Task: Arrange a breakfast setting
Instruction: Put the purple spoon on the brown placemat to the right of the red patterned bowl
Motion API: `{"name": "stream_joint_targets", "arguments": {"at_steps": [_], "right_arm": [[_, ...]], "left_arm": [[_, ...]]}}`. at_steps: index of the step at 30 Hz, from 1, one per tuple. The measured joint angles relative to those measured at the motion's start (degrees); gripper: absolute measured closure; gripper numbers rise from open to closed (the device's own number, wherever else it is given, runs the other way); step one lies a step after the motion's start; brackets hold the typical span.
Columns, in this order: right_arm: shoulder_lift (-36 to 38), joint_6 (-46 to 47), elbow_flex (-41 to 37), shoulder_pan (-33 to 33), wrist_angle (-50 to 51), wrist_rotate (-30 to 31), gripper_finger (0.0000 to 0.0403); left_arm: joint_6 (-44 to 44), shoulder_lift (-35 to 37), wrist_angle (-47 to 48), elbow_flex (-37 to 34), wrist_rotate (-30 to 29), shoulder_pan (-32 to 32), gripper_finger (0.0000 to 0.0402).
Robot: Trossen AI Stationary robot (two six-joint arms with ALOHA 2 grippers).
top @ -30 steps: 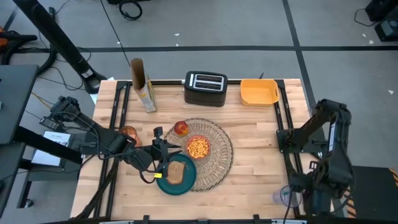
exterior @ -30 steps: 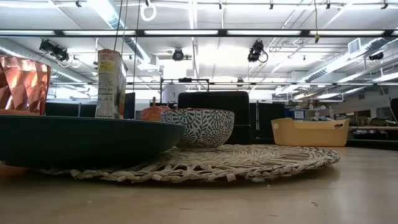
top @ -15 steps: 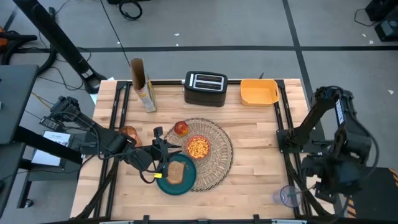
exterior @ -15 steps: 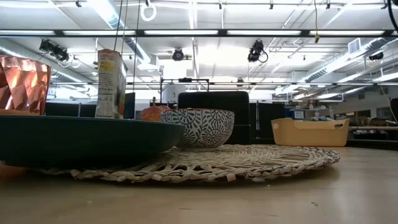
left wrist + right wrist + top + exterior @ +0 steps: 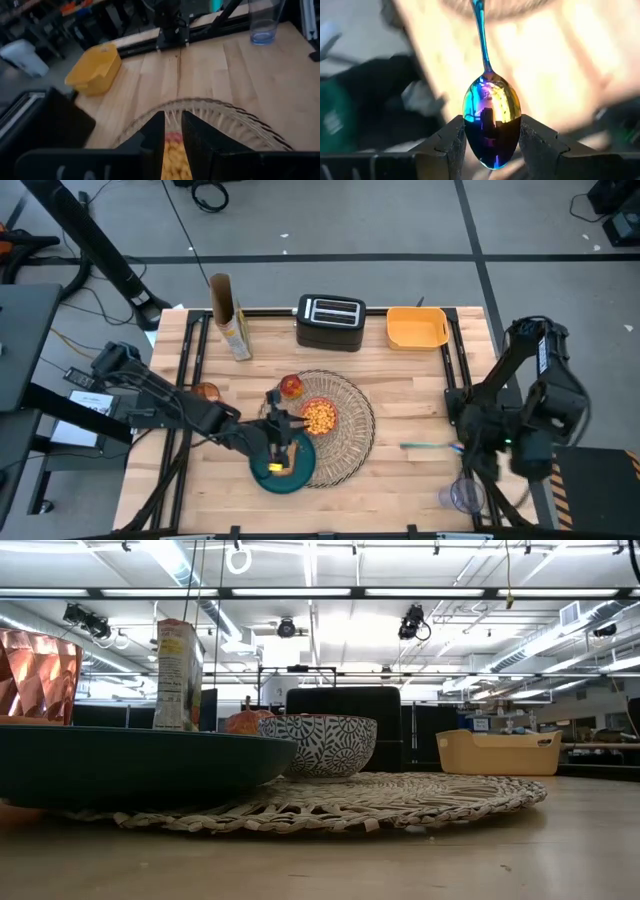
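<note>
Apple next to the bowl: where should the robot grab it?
Probably from straight above, pinching across the apple's round middle. It sits upright on the placemat, close beside the bowl, so pinch the sides not facing the bowl.

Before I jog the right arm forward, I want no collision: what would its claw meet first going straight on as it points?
Probably the placemat. The right claw, shut on the spoon by its bowl, points its handle across bare table toward the mat's rim. Depth is unclear.
</note>
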State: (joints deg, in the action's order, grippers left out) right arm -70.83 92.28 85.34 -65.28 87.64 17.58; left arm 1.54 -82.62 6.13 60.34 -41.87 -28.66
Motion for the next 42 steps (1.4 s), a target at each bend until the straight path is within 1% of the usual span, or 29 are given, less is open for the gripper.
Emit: {"name": "stream_joint_targets", "arguments": {"at_steps": [4,7,10,14,16,18,21,24,27,33,38,42], "right_arm": [[-3.16,-8.44,0.0,7.95,0.63,3.49,0.0234],[-6.63,-14.56,-0.02,13.77,0.25,5.77,0.0234],[-9.93,-17.26,-0.02,19.21,-1.04,8.85,0.0234],[-13.39,-18.15,-0.04,24.65,-2.71,14.11,0.0234],[-14.67,-19.76,-0.04,26.75,-4.46,14.77,0.0234],[-15.69,-22.21,-0.07,28.63,-7.41,14.72,0.0234],[-16.37,-24.97,-0.08,30.85,-12.86,14.07,0.0234],[-16.12,-25.41,-0.07,32.67,-17.1,14.2,0.0234],[-15.78,-25.43,-0.07,34.38,-18.79,14.22,0.0234],[-16.6,-26.74,-0.07,37.09,-22.43,12.4,0.0234],[-17.23,-28.54,-0.07,38.77,-26.03,10.97,0.0234],[-17.23,-29.07,-0.07,39.63,-27.61,10.6,0.0234]], "left_arm": [[-7.52,-4.04,-7.67,-0.01,1.92,1.71,0.0328],[-14.85,-7.63,-14.69,0.0,4.12,3.05,0.0318],[-22.15,-11.65,-22.01,0.0,5.97,4.62,0.0292],[-33.16,-16.3,-34.1,0.0,5.88,6.48,0.0243],[-37.56,-18.41,-41.27,0.0,5.66,7.52,0.0222],[-42.13,-19.93,-45.8,0.0,5.87,8.4,0.0209],[-50.08,-22.17,-49.2,0.02,6.87,9.73,0.0204],[-55.51,-23.44,-51.79,0.02,8.83,10.72,0.0209],[-58.83,-24.13,-54.6,0.06,10.08,11.74,0.0217],[-60.51,-24.2,-55.87,0.07,13.95,14.33,0.0225],[-62.69,-24.2,-56.07,0.07,14.79,15.59,0.0226],[-62.86,-24.16,-58.44,0.07,14.8,15.98,0.0228]]}}
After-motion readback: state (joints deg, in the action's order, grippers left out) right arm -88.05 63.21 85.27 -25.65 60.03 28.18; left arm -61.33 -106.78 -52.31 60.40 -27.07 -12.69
